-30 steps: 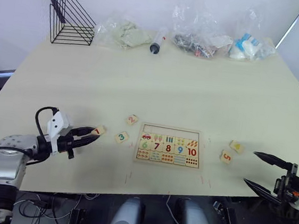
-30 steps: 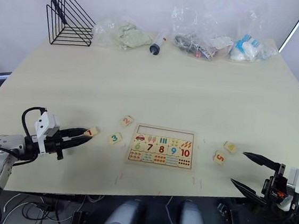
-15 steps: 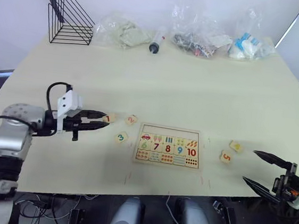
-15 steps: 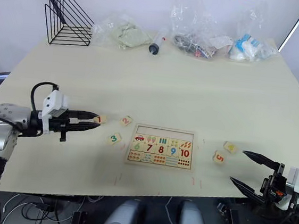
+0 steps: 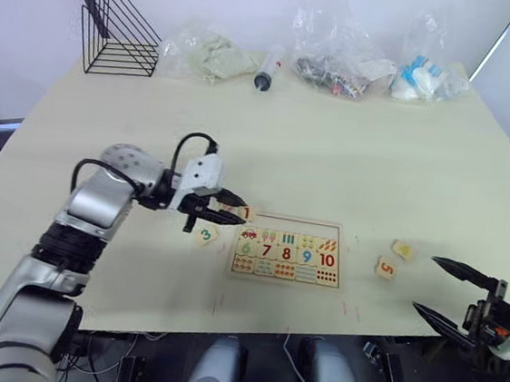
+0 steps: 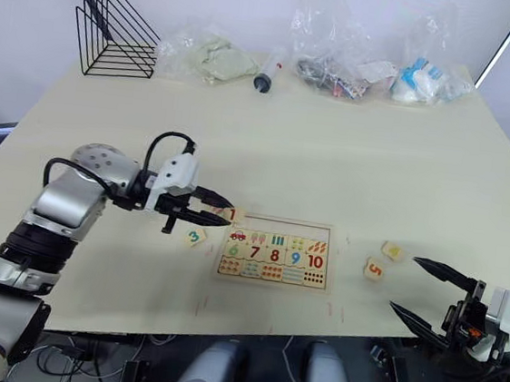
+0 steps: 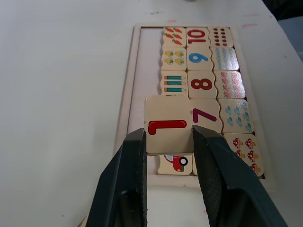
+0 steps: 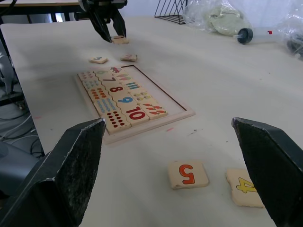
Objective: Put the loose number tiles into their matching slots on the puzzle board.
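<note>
Left gripper pinches the 1 tile between both fingers, and I see it held over the puzzle board's far-left corner. Right gripper hangs spread wide near the 5 tile and 4 tile.

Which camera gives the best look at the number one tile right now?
The left wrist view: the 1 tile sits large between the left claw fingers, over the board. The eye views show it small; the right wrist view, distant.
</note>
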